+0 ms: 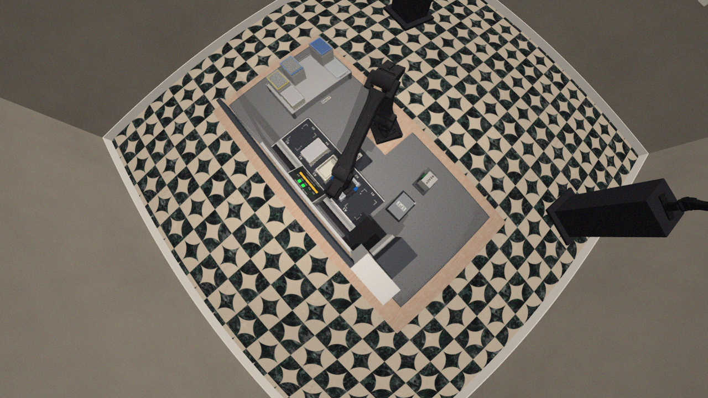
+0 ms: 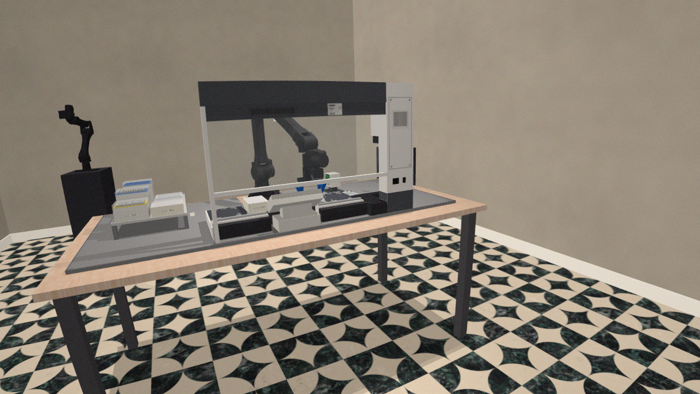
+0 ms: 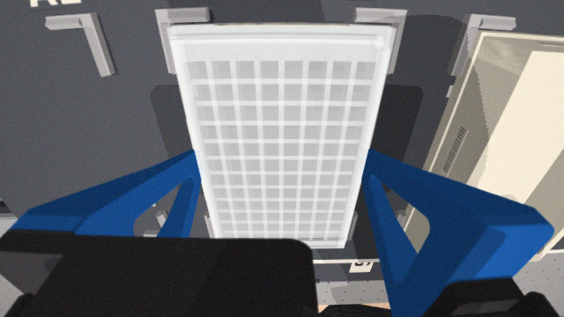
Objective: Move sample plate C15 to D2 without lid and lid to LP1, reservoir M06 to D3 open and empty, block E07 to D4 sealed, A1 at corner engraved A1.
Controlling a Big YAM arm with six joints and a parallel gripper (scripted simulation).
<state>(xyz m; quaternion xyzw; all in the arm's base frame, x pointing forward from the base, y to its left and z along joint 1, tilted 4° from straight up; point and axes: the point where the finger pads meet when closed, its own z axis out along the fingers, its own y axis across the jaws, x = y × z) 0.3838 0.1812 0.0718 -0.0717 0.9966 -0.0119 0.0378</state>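
Observation:
My gripper [image 3: 281,158] [image 1: 348,190] [image 2: 310,187] has blue fingers and is shut on the long sides of the sample plate C15 [image 3: 282,110], a white plate with a grid of wells under a frosted top. I hold it level just above deck position D2, between the grey corner brackets [image 3: 181,15], and its shadow falls on the dark deck. The cream reservoir M06 [image 3: 520,123] [image 1: 325,169] sits open in D3 beside it. The white deep-well block E07 [image 1: 314,150] [image 2: 254,203] sits in D4. My arm hides the plate in the overhead view.
The SHELF [image 1: 316,81] holds a blue tip rack [image 1: 321,47], two more racks [image 1: 292,65] [image 1: 278,79], a white block [image 1: 292,97] and a plate [image 1: 338,69]. Lid park LP1 [image 1: 401,205] and the READY key [image 1: 426,182] stand on the other side of the base from the SHELF. The handler's gantry [image 2: 293,100] spans the deck.

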